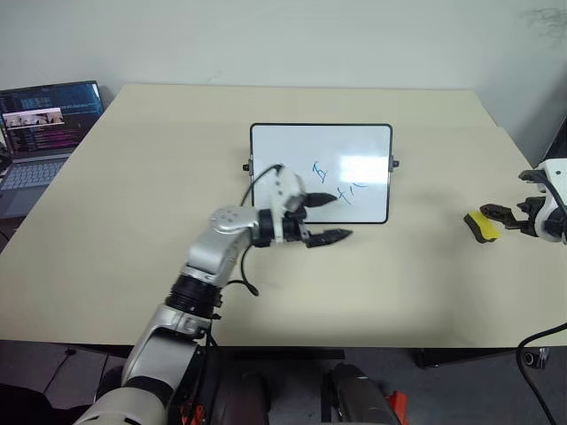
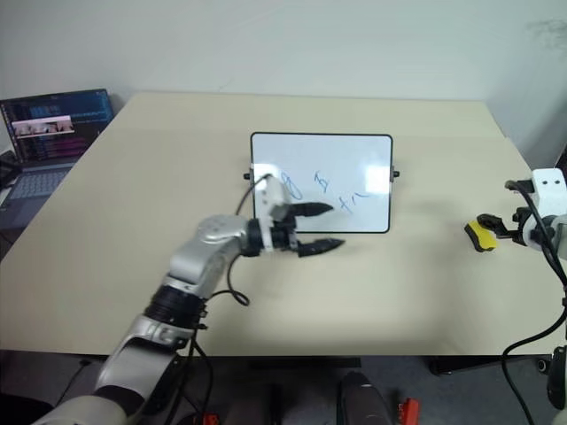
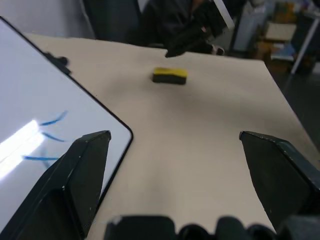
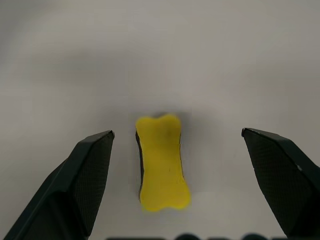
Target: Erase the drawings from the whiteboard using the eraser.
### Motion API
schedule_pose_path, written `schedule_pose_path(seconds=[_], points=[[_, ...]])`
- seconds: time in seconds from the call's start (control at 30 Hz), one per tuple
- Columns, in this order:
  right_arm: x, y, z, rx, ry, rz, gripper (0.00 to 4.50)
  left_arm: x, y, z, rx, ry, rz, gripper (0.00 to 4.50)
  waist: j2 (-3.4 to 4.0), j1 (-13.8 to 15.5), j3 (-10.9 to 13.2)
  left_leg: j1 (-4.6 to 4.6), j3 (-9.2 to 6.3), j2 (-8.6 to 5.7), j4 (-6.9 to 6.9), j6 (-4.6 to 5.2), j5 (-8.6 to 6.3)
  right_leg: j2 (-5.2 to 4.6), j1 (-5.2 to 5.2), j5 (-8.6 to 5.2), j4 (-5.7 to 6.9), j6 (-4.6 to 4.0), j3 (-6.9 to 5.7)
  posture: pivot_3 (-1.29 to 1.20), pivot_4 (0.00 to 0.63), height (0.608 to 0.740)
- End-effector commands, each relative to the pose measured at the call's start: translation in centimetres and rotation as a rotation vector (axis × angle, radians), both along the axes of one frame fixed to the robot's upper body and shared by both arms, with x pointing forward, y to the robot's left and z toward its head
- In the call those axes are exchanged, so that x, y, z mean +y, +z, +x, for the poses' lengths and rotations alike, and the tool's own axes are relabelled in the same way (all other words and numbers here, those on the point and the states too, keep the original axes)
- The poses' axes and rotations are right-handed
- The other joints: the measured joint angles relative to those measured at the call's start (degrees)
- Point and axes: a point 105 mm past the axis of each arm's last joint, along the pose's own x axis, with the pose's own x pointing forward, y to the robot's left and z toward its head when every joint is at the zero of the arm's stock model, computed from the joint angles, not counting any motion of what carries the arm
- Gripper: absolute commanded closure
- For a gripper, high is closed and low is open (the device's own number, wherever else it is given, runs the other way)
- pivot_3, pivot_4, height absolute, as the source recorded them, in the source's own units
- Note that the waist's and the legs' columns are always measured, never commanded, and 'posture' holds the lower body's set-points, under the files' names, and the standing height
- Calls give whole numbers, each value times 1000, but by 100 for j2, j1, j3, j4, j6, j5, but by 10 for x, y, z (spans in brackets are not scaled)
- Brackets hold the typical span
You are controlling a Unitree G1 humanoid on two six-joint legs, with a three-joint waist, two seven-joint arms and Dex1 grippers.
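Right wrist view close on the eraser lying loose on the table, right gripper spread wide around it (not touching), left gripper wide open, empty, over the whiteboard corner, blue drawings intact

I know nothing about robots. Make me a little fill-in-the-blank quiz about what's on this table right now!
1. The small block eraser lying on the beige table is black and ____.
2. The scribbled drawings on the glossy black-framed whiteboard are ____ in colour.
3. The right gripper has its fingers ____, with the eraser lying between them, unheld.
4. The open laptop sits beside the table on the robot's ____.

Answers: yellow; blue; open; left
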Motion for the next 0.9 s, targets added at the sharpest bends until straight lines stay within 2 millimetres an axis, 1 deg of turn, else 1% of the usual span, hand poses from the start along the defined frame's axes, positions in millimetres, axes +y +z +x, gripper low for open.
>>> schedule_pose_path(seconds=[0.03, 0.1, 0.2, 0.4, 0.57, 0.6, 0.9], points=[[-5, 9, 5, -34, 1, -15, 23, -11, 19, -1, -54, -16, -73, 0, 0, 1, 0, -1, 0, -1, 0, 0, 0, -1, 0, 0, 0, 1, 1, 0, 150, 740], [-6, 5, 7, -25, -4, -7, 23, -15, 17, -4, -57, -29, -66, 0, 0, -3, 0, -1, 0, -5, 0, 0, 0, -4, 0, -2, 0, 3, 1, 0, 150, 740], [-7, 1, 9, -19, -4, -3, 23, -16, 16, -4, -57, -29, -62, 0, 0, -6, 0, 0, -2, -6, 0, 0, 0, -3, 0, -2, 1, 4, 1, 0, 150, 740], [-2, -7, 15, -3, 13, 10, 23, -11, 12, -5, -50, -17, -41, 0, 1, -4, 0, -1, -3, -9, 0, 0, 0, -6, 1, -3, 1, 6, 1, 0, 150, 740], [-2, -12, 18, 8, 9, 14, 23, -8, 14, -3, -51, 0, -43, 0, 1, 1, 0, -1, -5, -11, 0, 0, 0, -8, 2, -3, 1, 6, 0, 0, 150, 740], [-1, -13, 18, 11, 10, 15, 191, -8, 14, -3, -51, 2, -42, 0, 1, 1, 0, -1, -5, -11, 0, 0, 0, -8, 2, -3, 1, 6, 0, 0, 150, 740], [0, -20, 18, 28, 16, 19, 191, -5, 14, -4, -45, 11, -40, 0, 1, 1, 0, -1, -6, -11, 0, 0, 0, -10, 2, -3, 1, 6, -1, 0, 150, 740]])
